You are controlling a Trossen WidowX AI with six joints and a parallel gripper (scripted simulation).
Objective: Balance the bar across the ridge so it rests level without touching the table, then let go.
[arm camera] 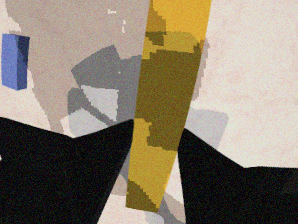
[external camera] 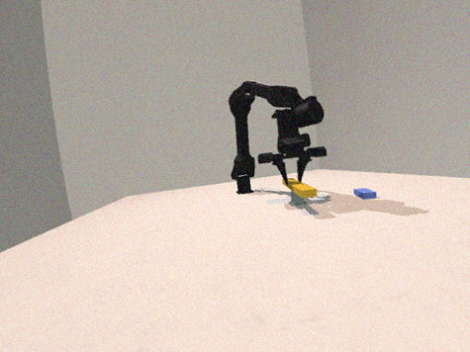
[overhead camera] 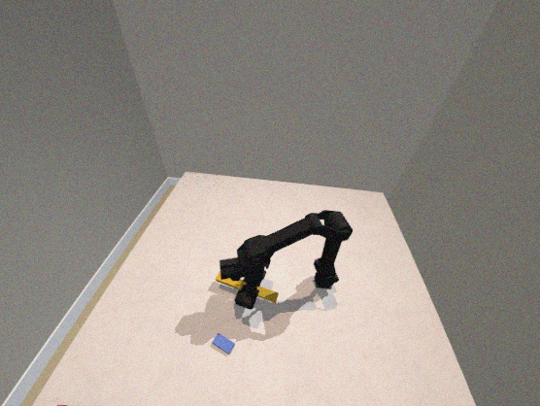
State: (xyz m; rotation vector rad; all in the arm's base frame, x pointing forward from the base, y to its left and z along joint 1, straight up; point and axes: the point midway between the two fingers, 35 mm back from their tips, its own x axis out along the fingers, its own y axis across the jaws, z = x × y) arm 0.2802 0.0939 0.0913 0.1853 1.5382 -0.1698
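Note:
My gripper point(overhead camera: 246, 287) point(external camera: 293, 182) point(arm camera: 157, 129) is shut on the yellow bar point(overhead camera: 266, 293) point(external camera: 306, 191) point(arm camera: 181, 17), with one finger on each long side. The bar appears to be held a little above the table, its shadow beneath it; I cannot tell whether it is exactly level. A small blue block point(overhead camera: 223, 343) point(external camera: 364, 193) point(arm camera: 13, 61) lies on the table apart from the bar, at the left in the wrist view. I cannot tell whether this block is the ridge. Nothing that is plainly a ridge shows under the bar, where shadows and the fingers hide part of the view.
The pale table point(overhead camera: 340, 359) point(external camera: 194, 271) bears the arm's base, behind the gripper. Several overlapping shadows and pale patches lie around the bar. A sliver of something red point(overhead camera: 62, 405) shows at the bottom left edge of the top view.

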